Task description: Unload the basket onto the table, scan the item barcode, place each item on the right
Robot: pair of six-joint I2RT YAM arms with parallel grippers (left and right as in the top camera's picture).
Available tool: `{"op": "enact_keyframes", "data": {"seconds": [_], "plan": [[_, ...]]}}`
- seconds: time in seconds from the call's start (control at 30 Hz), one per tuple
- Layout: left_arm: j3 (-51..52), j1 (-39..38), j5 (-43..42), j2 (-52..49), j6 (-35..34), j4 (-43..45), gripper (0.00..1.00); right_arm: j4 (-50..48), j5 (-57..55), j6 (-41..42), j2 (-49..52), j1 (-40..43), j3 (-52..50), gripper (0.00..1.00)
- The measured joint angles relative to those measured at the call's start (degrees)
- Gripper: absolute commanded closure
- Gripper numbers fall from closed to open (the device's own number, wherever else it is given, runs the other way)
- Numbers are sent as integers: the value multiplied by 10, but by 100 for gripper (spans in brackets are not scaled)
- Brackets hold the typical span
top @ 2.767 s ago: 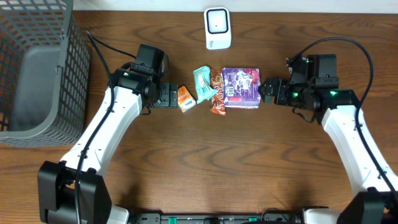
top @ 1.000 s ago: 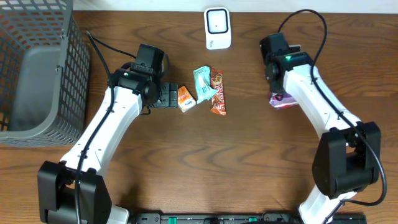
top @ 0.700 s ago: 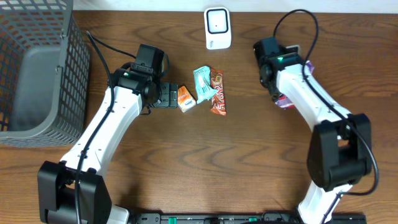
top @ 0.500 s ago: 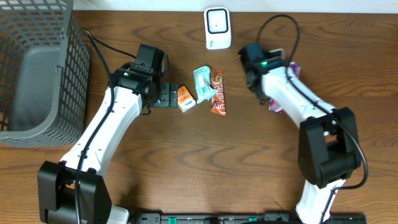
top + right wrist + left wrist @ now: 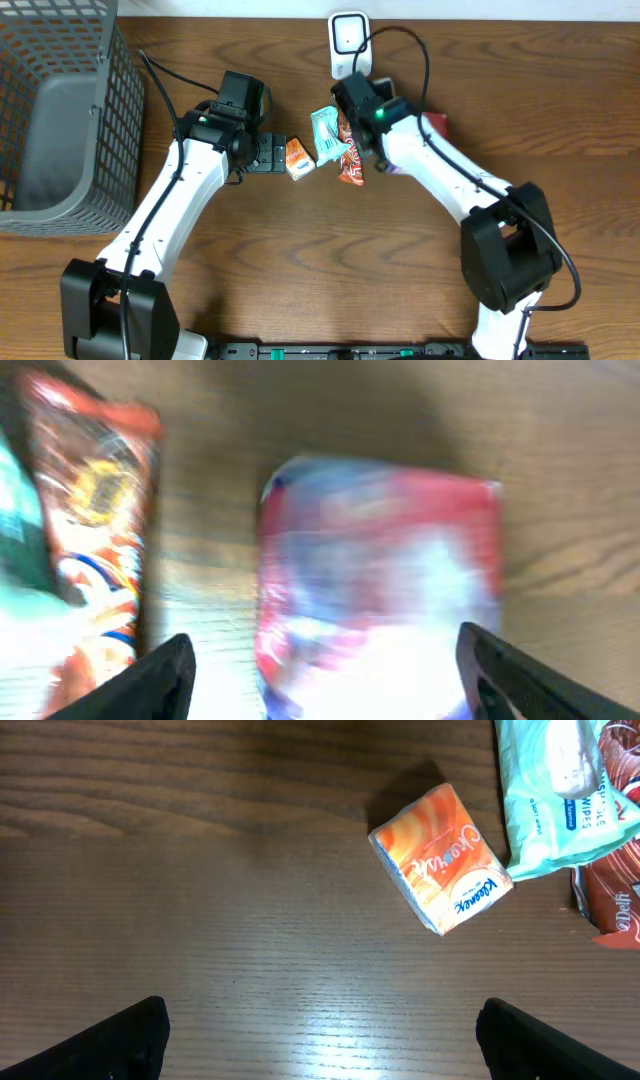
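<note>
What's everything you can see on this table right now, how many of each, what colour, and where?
wire basket: one, grey, far left
scanner: one, white, top centre
tissue pack: one, orange, ahead of the left tool
wipes pack: one, teal, right of the tissue pack
snack wrapper: one, orange-brown, beside the wipes pack
box: one, purple-red, blurred, under the right tool
table: one, brown wood
left tool: one, black, open, near the tissue pack
right tool: one, black, open, above the box

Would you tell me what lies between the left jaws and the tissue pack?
Only bare table lies between the left gripper and the tissue pack; the left wrist view shows it.
</note>
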State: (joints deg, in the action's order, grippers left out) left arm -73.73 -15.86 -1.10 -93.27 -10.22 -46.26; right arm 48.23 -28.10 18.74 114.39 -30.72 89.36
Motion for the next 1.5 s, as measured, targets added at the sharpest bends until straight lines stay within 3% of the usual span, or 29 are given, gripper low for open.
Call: {"op": "enact_keyframes", "data": {"seconds": [0.2, 0.77, 1.0, 1.3, 1.5], "plan": [[0, 0, 0, 0, 0, 0, 2, 73, 81, -1, 0, 39, 107, 1], [0, 0, 0, 0, 0, 0, 2, 151, 405, -129, 0, 302, 123, 1], [0, 0, 0, 0, 0, 0, 2, 130, 448, -148, 0, 335, 103, 8], [0, 0, 0, 0, 0, 0, 2, 9, 492, -154, 0, 334, -19, 18], [0, 0, 0, 0, 0, 0, 2, -73, 560, -154, 0, 334, -92, 30]]}}
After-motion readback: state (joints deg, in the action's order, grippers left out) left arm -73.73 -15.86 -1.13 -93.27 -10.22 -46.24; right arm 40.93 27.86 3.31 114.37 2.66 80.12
